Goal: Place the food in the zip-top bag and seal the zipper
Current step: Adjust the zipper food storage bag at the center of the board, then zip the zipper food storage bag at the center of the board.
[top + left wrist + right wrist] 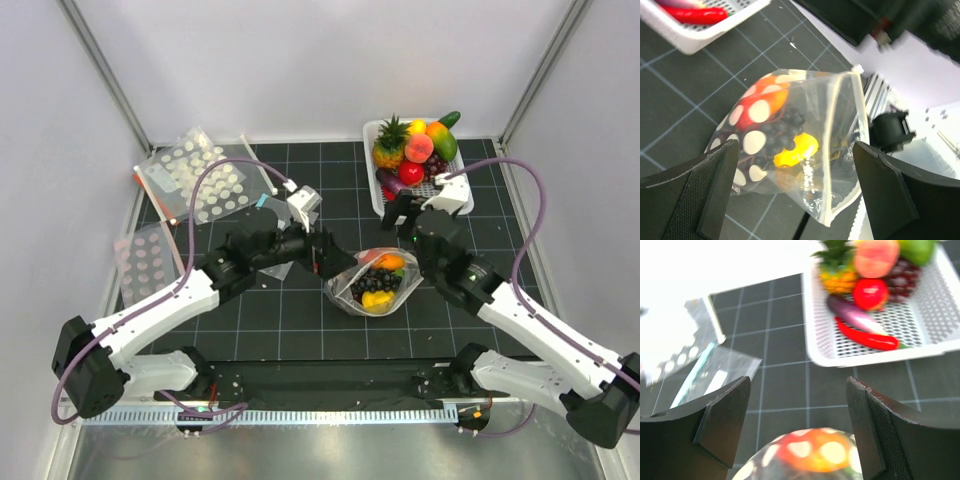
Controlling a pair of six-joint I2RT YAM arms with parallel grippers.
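Observation:
The zip-top bag (375, 283) lies mid-table with the food inside: dark grapes (777, 132), a yellow piece (796, 149) and an orange-red piece (762, 102). Its zipper (832, 150) shows as a single white strip across the mouth, facing the near edge. My left gripper (335, 262) stands open at the bag's left side. In the left wrist view the gripper (796, 167) has its fingers (700, 200) wide on either side of the bag, touching nothing. My right gripper (403, 222) is open just behind the bag. In the right wrist view that gripper (797, 405) is empty, above the bag's top (812, 455).
A white basket (383, 205) at the back right holds more toy food, among it a red chili (867, 337) and a pineapple (390, 145). Dotted clear sheets (195, 175) lie at the back left. A plain clear bag with a blue strip (715, 372) lies left of centre.

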